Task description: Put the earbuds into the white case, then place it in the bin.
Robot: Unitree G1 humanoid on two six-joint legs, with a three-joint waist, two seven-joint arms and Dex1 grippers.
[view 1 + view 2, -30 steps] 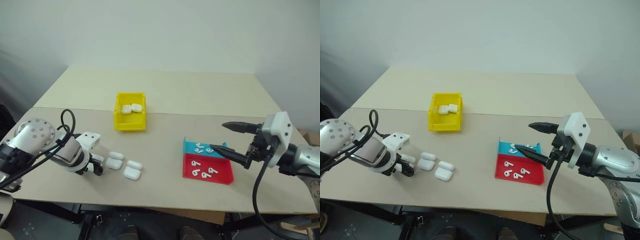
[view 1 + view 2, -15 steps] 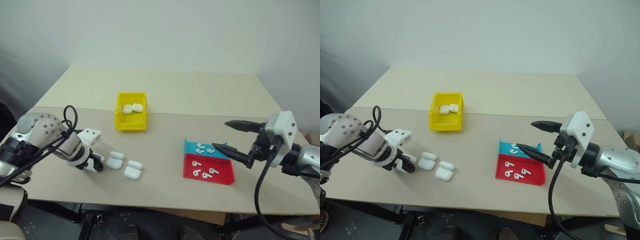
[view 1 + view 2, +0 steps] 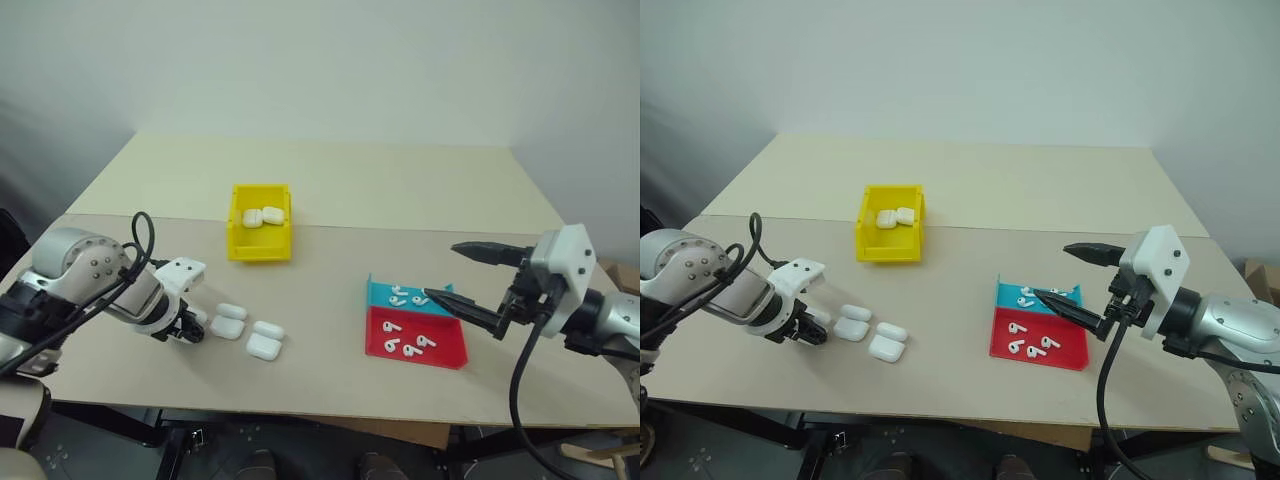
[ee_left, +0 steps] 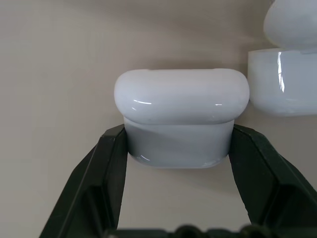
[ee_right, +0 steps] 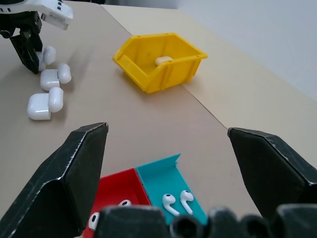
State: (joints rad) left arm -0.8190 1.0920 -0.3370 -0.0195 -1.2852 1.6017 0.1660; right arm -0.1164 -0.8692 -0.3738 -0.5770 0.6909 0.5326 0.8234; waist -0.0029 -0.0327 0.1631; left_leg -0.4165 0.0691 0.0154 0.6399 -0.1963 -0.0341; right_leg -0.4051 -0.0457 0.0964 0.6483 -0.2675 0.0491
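white case (image 4: 181, 119), at the table's 8 o'clock, is clamped by the left gripper (image 4: 177, 148); right gripper (image 5: 174, 168) gapes over the earbuds (image 5: 175, 201); next: lift case, flip lid.

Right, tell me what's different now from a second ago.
The left end effector has closed on a white case at the near-left end of the case group; a second ago its jaws stood open beside the cases. The arm itself barely shifted. Unchanged: the right end effector open above the red tray and blue tray of earbuds, the other cases on the table, two cases in the yellow bin.
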